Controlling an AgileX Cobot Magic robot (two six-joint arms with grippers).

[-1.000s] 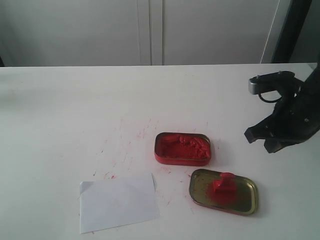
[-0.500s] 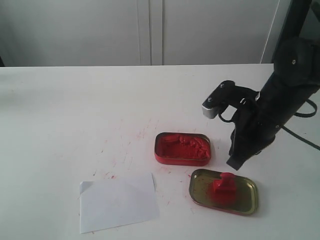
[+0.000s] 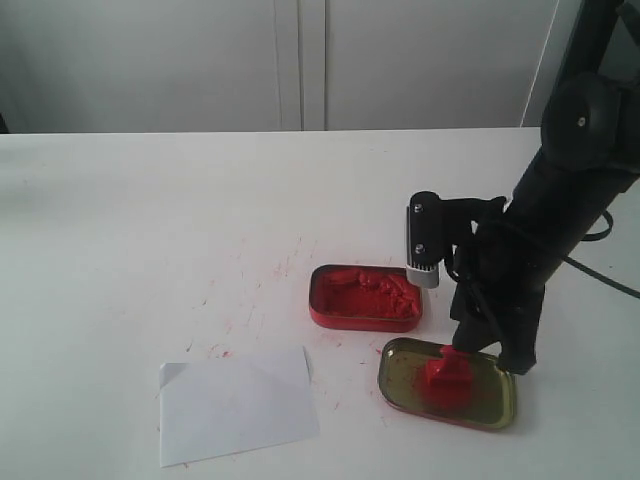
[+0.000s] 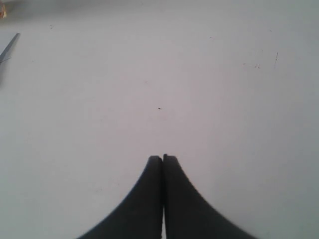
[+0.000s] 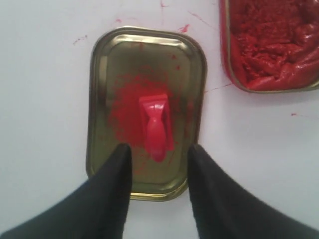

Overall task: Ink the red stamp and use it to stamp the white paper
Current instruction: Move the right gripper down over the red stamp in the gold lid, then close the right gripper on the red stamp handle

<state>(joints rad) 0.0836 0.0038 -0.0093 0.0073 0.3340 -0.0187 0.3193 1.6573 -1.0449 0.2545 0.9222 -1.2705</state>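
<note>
Red stamp [image 3: 449, 377] stands on the gold lid [image 3: 497, 398], lower right of the exterior view, beside the ink tin [image 3: 364, 298]. The right hand [image 5: 159, 147] has just swung in from the right edge and opened, its fingers either side of the knob, not touching. A pickup looks next. White paper [image 3: 236, 405] lies lower left. Left hand [image 4: 163, 159] is closed and empty.

We are looking at a white table [image 3: 150, 220], flecked with red smears [image 3: 285, 262], carrying the white paper [image 3: 237, 404], an open red ink-paste tin [image 3: 350, 320] and a gold lid [image 3: 400, 375] just beside it.
</note>
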